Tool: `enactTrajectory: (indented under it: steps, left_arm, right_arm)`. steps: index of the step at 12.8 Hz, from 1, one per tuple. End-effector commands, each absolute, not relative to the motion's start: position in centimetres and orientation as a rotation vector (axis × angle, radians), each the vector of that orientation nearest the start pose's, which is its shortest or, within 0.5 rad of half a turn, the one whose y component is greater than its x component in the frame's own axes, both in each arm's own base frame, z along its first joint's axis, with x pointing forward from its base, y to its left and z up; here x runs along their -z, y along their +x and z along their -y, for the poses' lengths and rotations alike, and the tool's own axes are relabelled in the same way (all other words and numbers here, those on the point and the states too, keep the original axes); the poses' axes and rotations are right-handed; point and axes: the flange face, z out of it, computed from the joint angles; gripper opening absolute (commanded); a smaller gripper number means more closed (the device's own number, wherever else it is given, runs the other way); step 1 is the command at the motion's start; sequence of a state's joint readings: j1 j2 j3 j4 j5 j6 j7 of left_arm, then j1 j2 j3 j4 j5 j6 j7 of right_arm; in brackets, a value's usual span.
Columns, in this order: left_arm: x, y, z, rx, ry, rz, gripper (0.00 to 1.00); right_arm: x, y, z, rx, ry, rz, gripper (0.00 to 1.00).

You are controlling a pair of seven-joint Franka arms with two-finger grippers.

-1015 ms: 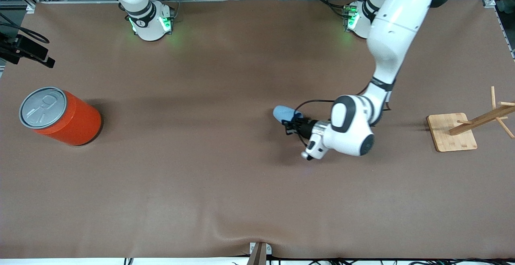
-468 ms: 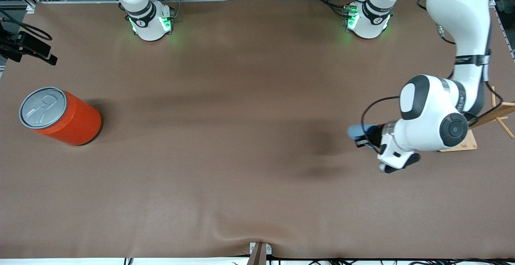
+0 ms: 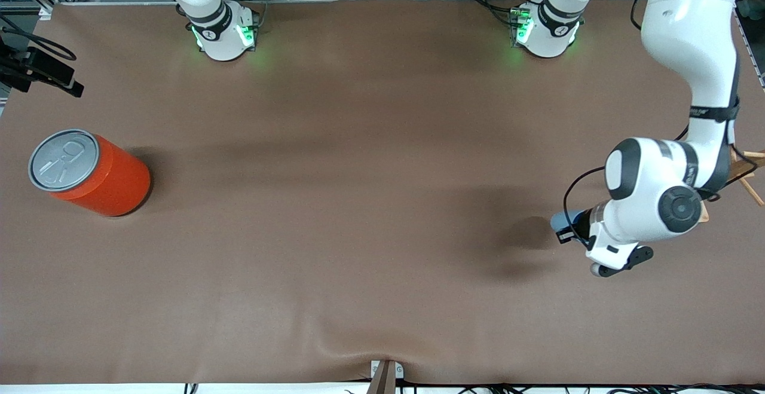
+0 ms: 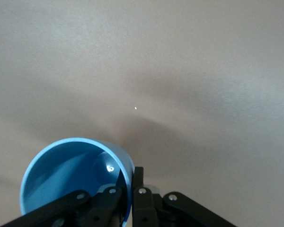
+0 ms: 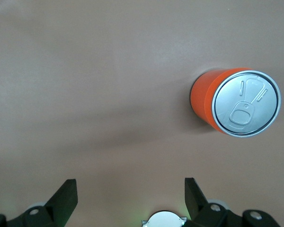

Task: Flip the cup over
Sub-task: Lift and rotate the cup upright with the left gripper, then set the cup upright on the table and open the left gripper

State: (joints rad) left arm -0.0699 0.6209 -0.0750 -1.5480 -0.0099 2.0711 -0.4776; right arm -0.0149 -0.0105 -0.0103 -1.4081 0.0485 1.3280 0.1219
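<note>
Left tool (image 3: 565, 231) grips the cup (image 4: 75, 177) by its rim (right tool (image 5: 128, 198) waits, released)

Both arms are glossy white Franka arms with rounded shells, black bands at the joints, and round white bases lit by green lights. The left arm's wrist ends in a bulbous white housing with a dark grey round cap, a thin black cable looping just above the left gripper (image 3: 568, 232), and a black strap binding cable to the forearm. Each gripper has matte black fingers (image 5: 65, 197) with small silver screws at the finger mounts, as on the right gripper (image 5: 130, 201).
</note>
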Motion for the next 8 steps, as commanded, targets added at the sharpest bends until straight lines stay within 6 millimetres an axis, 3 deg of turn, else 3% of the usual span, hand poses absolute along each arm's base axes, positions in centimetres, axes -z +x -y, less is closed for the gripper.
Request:
enactTrajectory:
  steps: [1,2,3,5,8]
  left_arm:
    - [-27.4,68.9,9.9,-0.134,-3.09,0.544,0.1]
    - [-27.5,68.9,9.8,-0.126,-3.087,0.541,0.4]
    - [-27.5,69.0,9.7,-0.101,-3.071,0.487,0.98]
    - [-28.2,68.9,9.5,-0.073,-3.036,0.458,1.0]
    - [-31.9,68.7,9.8,-0.035,-3.041,0.457,1.0]
  right_arm:
    - [-68.9,51.6,0.7,-0.095,-3.122,-0.187,1.0]
    - [-69.0,51.5,0.3,-0.093,-3.159,-0.152,1.0]
    - [-69.0,51.5,-0.5,-0.091,-3.209,-0.085,1.0]
    - [-69.0,51.5,-1.0,-0.093,-3.21,-0.082,1.0]
    - [-69.0,51.6,-0.9,-0.091,-3.205,-0.087,1.0]
